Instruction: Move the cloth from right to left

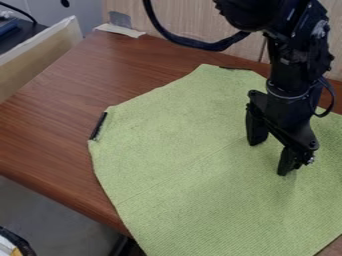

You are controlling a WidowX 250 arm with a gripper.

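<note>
The black gripper [270, 153] points down over the right part of the green cloth [180, 160]. Its two fingertips stand apart, and the nearer one is at or just above the fabric. No raised fold of cloth is visible between them. Spread mostly flat, the cloth covers the middle and right of the brown table, and its lower part runs over the table's front edge.
Bare wood of the table [47, 130] shows on the left. Dark strips lie along the cloth's left edge [99, 125] and top edge. A wooden panel [180, 17] stands behind, and a pale box-like side [40, 57] is at the upper left.
</note>
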